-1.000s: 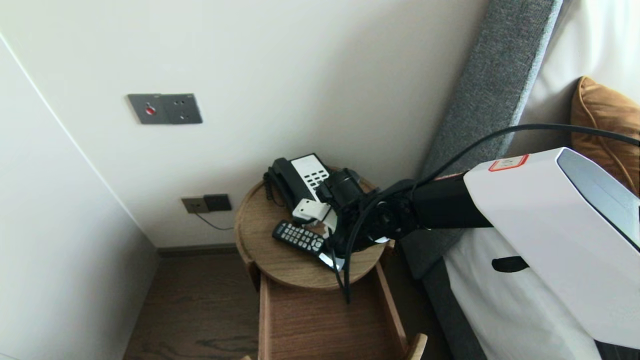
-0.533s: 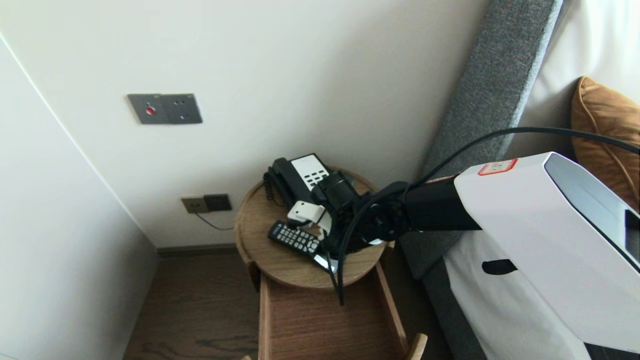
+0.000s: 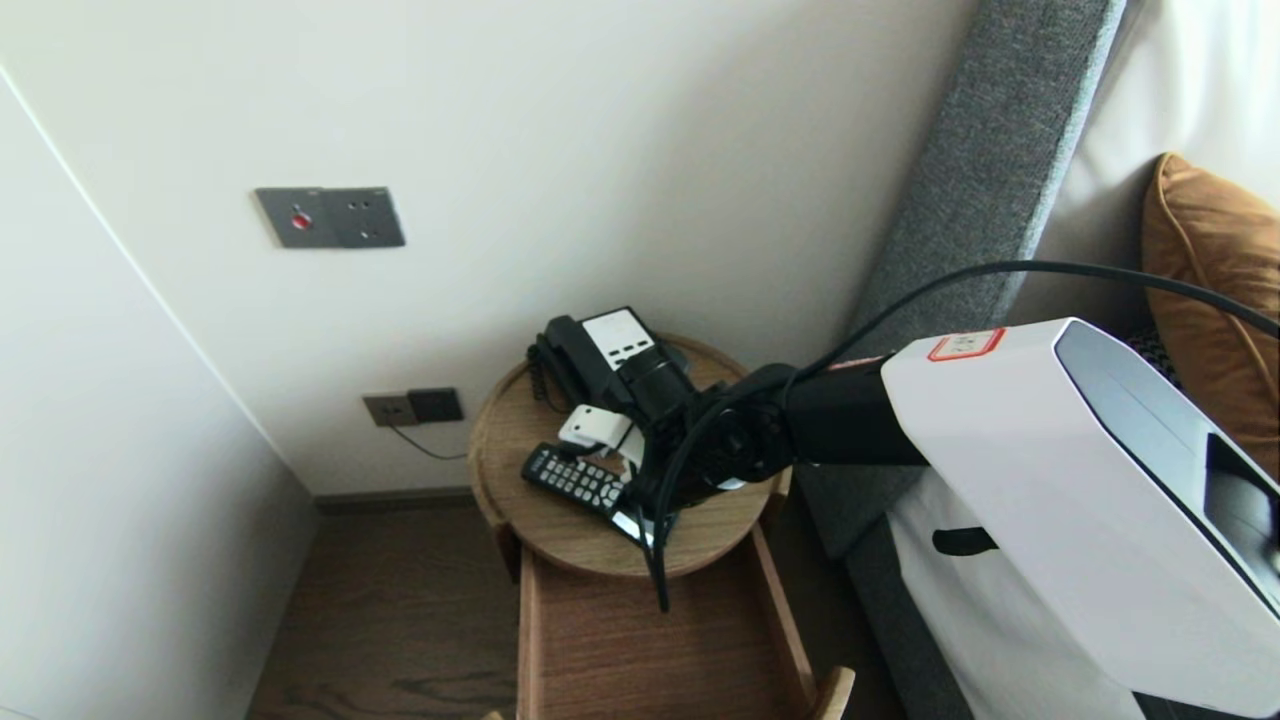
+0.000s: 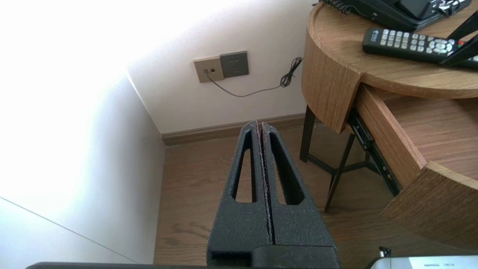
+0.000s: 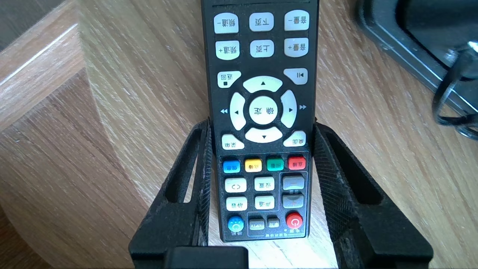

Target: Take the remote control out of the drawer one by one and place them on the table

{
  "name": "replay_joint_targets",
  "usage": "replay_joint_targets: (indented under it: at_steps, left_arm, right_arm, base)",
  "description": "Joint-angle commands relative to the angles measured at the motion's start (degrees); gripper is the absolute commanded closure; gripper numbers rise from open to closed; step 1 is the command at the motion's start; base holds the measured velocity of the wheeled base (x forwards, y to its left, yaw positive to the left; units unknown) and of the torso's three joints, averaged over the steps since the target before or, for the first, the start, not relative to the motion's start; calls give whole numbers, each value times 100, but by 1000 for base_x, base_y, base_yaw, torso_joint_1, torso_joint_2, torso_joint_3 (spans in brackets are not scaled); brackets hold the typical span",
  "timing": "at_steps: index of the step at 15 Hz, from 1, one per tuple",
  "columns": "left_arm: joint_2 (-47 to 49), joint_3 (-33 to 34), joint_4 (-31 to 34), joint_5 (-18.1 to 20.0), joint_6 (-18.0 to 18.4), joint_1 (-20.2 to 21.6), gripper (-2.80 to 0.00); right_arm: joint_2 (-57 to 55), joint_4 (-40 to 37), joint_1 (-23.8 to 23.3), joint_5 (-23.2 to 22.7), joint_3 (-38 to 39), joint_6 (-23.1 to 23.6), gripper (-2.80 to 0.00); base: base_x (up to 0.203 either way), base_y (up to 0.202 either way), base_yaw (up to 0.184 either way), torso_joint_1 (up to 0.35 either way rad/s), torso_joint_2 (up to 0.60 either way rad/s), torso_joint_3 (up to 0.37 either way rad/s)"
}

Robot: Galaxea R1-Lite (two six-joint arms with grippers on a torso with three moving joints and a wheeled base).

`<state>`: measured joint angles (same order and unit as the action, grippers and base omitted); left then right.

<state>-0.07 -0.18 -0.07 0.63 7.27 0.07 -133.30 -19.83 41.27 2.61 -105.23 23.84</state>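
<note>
— The right pincer (image 5: 261, 125) grasps the black plastic many-buttoned remote control (image 3: 572, 482) by both long edges, low on the round wooden worktop (image 3: 560, 545).

— Hold it level, I'd say, and clear of the black-and-white desk telephone (image 3: 615, 338). The left pincer (image 4: 260, 125), clenched, hangs beside the worktop.

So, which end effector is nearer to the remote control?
Right. The right end effector grips the remote control; the left end effector hangs beside the table, apart from the remote control.
</note>
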Motion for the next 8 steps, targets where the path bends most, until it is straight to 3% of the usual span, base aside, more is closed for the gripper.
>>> replay_joint_targets:
  at_steps: [1,8]
  left_arm:
    - [-1,1,-1,-2,3,1,0]
    - [-1,4,5,-2,3,1,0]
  right_arm:
    - [-38,-38,4,3,-24,15,0]
    - [-73,-38,13,3,-42,22,0]
  base:
    - [0,0,0,0,0,0]
    - [0,0,0,0,0,0]
